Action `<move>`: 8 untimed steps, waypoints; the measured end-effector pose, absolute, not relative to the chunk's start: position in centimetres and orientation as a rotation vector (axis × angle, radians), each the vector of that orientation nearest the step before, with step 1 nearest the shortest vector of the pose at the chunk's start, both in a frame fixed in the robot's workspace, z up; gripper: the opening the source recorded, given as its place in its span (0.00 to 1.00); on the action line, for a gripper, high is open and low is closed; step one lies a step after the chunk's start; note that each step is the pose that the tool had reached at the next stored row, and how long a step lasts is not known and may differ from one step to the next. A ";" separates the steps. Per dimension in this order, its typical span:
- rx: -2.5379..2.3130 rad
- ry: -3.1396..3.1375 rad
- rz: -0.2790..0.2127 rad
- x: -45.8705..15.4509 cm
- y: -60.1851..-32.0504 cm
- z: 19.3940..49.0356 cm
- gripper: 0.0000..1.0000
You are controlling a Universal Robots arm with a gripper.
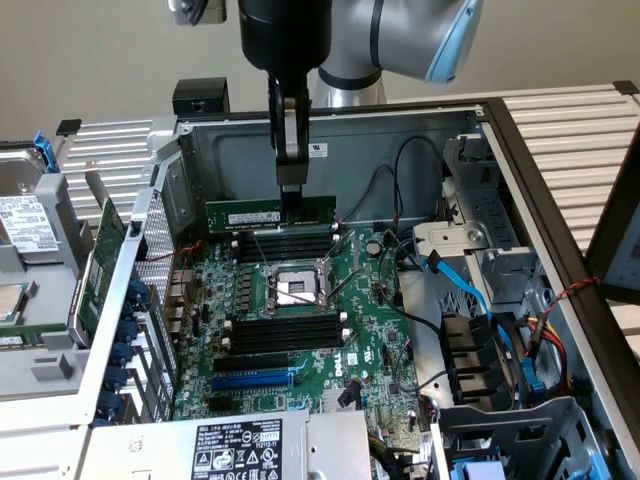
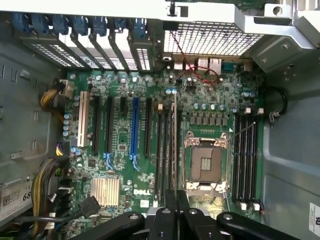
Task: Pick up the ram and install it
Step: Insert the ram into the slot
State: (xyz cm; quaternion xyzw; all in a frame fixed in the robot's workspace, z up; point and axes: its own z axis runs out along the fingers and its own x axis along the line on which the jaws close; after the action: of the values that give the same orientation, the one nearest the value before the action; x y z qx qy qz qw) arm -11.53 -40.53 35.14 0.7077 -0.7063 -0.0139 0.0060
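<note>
1. The ram (image 1: 262,212) hangs on edge in my gripper (image 1: 290,188), which is pinched narrow on the stick's top edge. The stick is still well above the board, with more of it sticking out on one side of my fingers than on the other.
2. Directly under my fingertips lie the slots (image 1: 285,243). From the wrist the stick reads as a thin line running along them. Its bottom edge hangs well above the slots.
3. Risk: with the grip off-centre, a downward push could load one end first. The stick would then tip, seating one end and leaving the other high.
4. Risk: if the stick sits between two slots rather than over one, pressing would grind its contacts on the slot wall or bend the board.
5. Risk: the notch may not match the slot key. Force would then crack something.
6. Just beyond the slots from my fingers is the open socket (image 1: 297,287). A slip that way could hit its pins.
7. A black cable (image 1: 385,185) loops near the stick's far end and could snag it.
</note>
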 end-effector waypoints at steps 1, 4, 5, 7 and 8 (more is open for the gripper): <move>2.216 -2.212 -0.041 -11.5 -40.5 35.0 0.12; 2.217 -2.213 -0.039 -11.5 -40.5 34.5 0.12; 2.216 -2.213 -0.039 -11.5 -40.5 34.4 0.12; 2.216 -2.214 -0.039 -11.5 -40.5 34.0 0.12; 2.215 -2.215 -0.038 -11.5 -40.5 33.8 0.12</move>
State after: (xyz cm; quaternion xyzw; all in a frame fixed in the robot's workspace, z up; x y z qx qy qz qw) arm -11.52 -40.53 33.80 0.7071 -0.7070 -0.0122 0.0044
